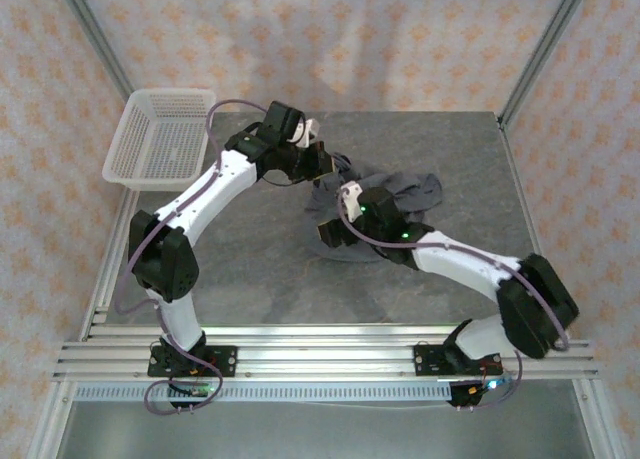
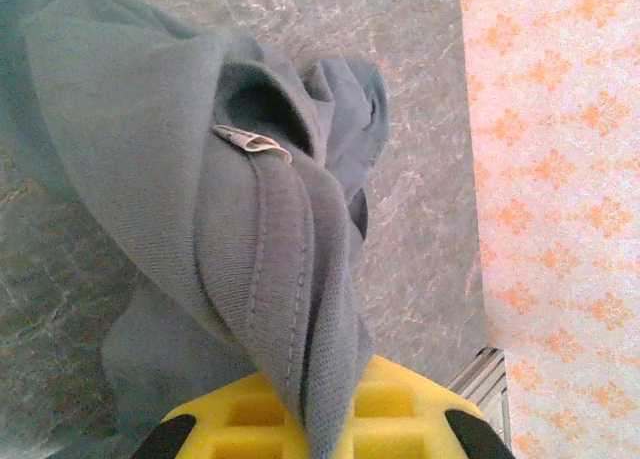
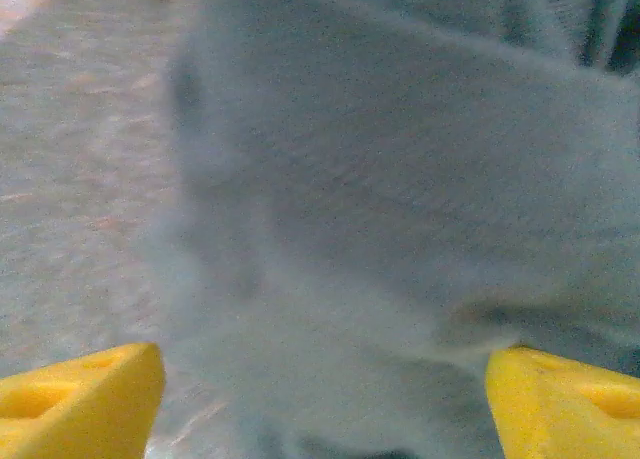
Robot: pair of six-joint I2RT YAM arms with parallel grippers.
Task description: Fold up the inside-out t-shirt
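Observation:
The inside-out t-shirt lies crumpled on the back middle of the grey table. My left gripper sits at the shirt's left edge. In the left wrist view the left gripper is shut on a stitched fold of the t-shirt, which rises from the yellow fingers. A small white tag shows near the collar. My right gripper is low over the shirt's near left part. In the right wrist view the right gripper is open, its yellow fingers wide apart, with blurred t-shirt between them.
A white mesh basket stands at the table's back left corner. Patterned walls and a metal frame close in the back and sides. A rail runs along the near edge, with bare tabletop in front of the shirt.

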